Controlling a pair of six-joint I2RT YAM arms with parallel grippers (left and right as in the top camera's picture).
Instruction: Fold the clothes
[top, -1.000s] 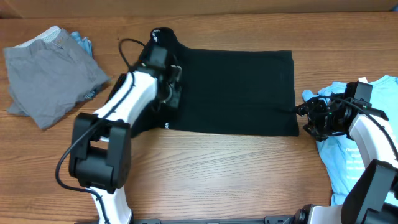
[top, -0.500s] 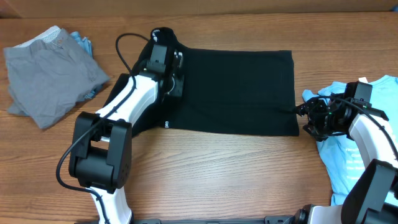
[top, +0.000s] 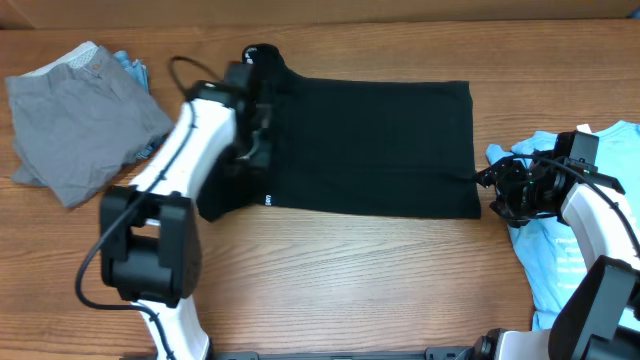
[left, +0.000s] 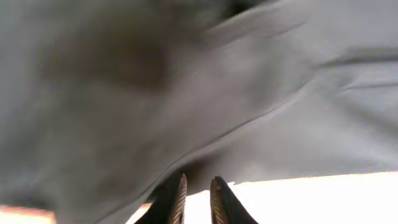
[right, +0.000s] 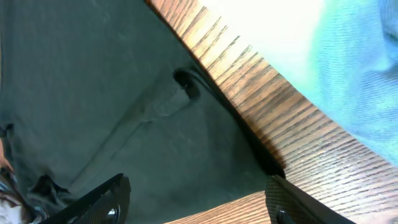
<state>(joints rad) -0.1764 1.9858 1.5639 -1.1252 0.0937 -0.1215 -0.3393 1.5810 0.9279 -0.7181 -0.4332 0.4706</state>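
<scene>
Since a moment ago my left arm has swung over toward 9 o'clock, and my right arm has stayed put. My left gripper (left: 197, 180) is at the 9 o'clock end of the black cloth (top: 380, 145). Its two fingers (left: 177, 196) are pressed close together, and they seem to be holding nothing (the close-up is blurry, so I am not fully sure).

The black cloth lies spread out flat in the middle of the table (top: 350, 270), long from 9 to 3 o'clock.

My right gripper (right: 196, 182) is just past the cloth's corner near 4 o'clock. Its fingers (right: 99, 202) are spread wide apart and hold nothing. Under them I see the cloth's edge and some bare wood.

A blue shirt (top: 575, 250) lies crumpled at 4 o'clock on the table, under my right arm. Some grey clothes (top: 85, 120) sit in a heap at 10 o'clock, well apart from the black cloth.
</scene>
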